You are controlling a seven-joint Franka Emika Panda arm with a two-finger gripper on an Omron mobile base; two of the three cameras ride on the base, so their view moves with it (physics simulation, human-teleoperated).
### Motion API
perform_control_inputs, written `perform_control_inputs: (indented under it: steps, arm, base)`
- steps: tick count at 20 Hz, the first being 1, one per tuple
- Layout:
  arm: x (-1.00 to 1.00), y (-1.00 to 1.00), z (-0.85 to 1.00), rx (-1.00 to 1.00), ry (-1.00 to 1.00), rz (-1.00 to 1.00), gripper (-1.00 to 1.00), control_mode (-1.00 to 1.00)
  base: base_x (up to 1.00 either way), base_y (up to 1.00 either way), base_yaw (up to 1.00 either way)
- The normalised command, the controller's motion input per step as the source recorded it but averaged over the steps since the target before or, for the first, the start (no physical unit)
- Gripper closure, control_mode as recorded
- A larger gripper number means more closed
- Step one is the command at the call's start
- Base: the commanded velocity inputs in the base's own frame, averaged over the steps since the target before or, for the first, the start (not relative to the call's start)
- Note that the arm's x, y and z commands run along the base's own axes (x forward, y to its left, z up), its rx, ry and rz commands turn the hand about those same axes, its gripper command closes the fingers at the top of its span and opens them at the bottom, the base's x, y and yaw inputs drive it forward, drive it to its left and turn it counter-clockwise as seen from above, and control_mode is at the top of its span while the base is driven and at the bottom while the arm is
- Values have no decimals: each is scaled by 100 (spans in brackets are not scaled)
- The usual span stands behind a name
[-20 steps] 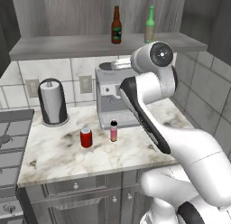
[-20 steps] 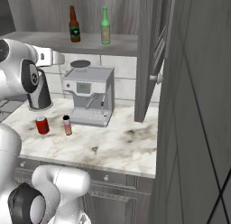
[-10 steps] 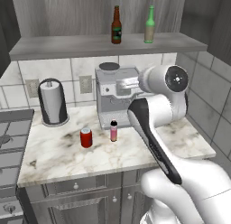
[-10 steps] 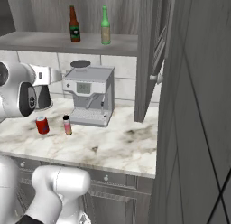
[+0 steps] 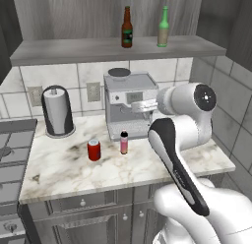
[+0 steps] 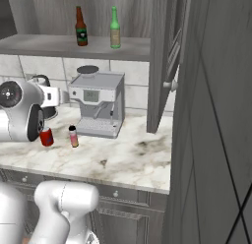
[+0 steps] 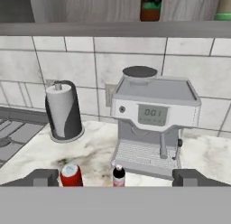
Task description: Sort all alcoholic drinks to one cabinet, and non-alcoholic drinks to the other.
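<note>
Where hand view crops, brown bottle & green bottle cut off

Standing side by side on the marble counter before the espresso machine: red soda can left, pink black-capped bottle right; sitting on the grey cabinet shelf above: brown bottle left of green bottle.

The left base view looks forward and down from behind the arm's left side; the right base view does so from behind its right. Both take in the desk, coffee machine and shelf. The hand view sits low and nearer, facing the machine and tiled wall.
</note>
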Motion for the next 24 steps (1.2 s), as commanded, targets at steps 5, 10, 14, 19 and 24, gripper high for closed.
perform_control_inputs:
  steps: [5, 10, 14, 19, 24]
  arm:
    - [-5, 0, -33, 0, 9, 3, -100, -100]
    - [0, 0, -30, 0, 11, 0, -100, -100]
    - [0, 0, -28, 0, 10, 0, -100, -100]
    - [0, 1, -30, 0, 10, 0, -100, -100]
    - [1, 9, -34, -1, 8, 0, -100, -100]
  base:
    - [0, 0, 0]
    - [0, 0, 0]
    - [0, 0, 0]
    - [0, 0, 0]
    - [0, 0, 0]
